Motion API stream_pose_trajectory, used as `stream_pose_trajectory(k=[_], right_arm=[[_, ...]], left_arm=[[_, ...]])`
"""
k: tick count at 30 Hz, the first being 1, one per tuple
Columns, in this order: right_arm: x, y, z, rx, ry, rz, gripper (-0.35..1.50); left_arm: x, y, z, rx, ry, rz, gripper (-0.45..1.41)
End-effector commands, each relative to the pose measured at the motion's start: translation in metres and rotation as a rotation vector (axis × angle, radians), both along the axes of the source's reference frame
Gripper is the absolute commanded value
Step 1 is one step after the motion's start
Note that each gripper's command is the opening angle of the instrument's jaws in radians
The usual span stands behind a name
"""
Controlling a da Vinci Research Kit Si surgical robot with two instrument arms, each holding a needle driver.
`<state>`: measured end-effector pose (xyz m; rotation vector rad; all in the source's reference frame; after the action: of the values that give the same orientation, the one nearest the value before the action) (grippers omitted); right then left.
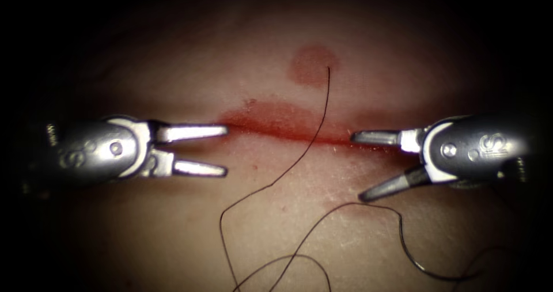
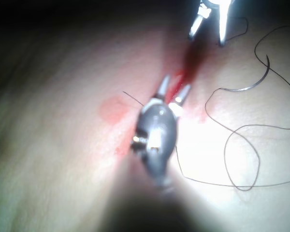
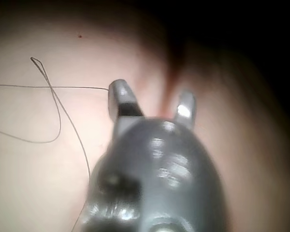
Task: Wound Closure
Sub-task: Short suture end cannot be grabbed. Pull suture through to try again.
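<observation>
Left tool (image 1: 226, 150): fingers spread wide, holding nothing, at the left end of the cut (image 1: 288, 132). Right tool (image 1: 356, 166): fingers wide apart, empty, at the right end. Thread (image 1: 299, 159) lies loose across the tissue (image 1: 173, 234), looping on its near side. Needle (image 2: 261, 79) rests free on the tissue, not in it. Red fluid (image 1: 271, 118) along the cut.

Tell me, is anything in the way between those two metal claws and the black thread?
Nothing visible does. The left tool and right tool hang open, holding nothing, at either end of the cut. The thread lies across it on the tissue; the needle seems to lie on the tissue, not in it.
</observation>
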<state>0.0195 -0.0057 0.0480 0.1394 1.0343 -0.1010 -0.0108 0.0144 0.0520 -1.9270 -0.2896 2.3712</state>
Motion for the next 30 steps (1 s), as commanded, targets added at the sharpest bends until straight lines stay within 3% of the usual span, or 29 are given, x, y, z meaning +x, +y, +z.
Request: stream_pose_trajectory(k=[1, 30], right_arm=[[0.0005, -0.0004, 0.0005, 0.003, 0.001, -0.002, 1.26], [0.0006, -0.0002, 0.0006, -0.001, -0.001, 0.007, 1.23]], left_arm=[[-0.0005, -0.0002, 0.0008, -0.003, 0.002, 0.005, 0.11], [0.0001, -0.0004, 0.0009, -0.005, -0.001, 0.01, 0.11]])
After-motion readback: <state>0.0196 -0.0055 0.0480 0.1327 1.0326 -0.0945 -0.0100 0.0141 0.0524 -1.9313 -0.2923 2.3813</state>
